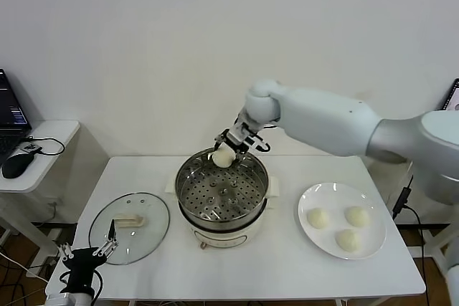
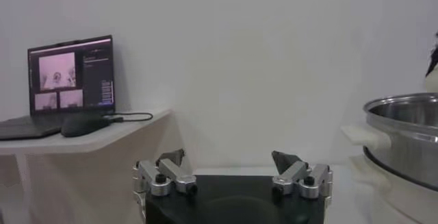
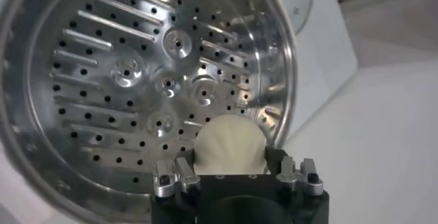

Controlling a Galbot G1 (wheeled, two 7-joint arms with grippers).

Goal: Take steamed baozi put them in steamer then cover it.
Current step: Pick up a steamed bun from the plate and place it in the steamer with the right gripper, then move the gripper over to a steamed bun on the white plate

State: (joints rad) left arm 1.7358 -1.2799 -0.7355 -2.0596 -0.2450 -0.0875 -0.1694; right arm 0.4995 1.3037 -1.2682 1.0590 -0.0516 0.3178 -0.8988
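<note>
My right gripper (image 1: 225,151) hangs over the far rim of the steamer (image 1: 188,179), shut on one steamed baozi (image 1: 223,156). In the right wrist view that cream-white baozi (image 3: 229,146) sits between the fingers above the perforated steel basket (image 3: 102,102), near its wall. Three more baozi (image 1: 347,239) lie on the white plate (image 1: 308,233) to the right. The cover (image 1: 154,233), a clear glass lid with a cream bar handle, lies flat on the table left of the steamer. My left gripper (image 1: 84,250) waits open at the table's front left edge, near the lid.
A side table with a laptop (image 2: 68,85) and a mouse (image 1: 17,164) stands to the left. The steamer's pot side (image 2: 404,143) shows in the left wrist view. Cables hang at the table's right edge.
</note>
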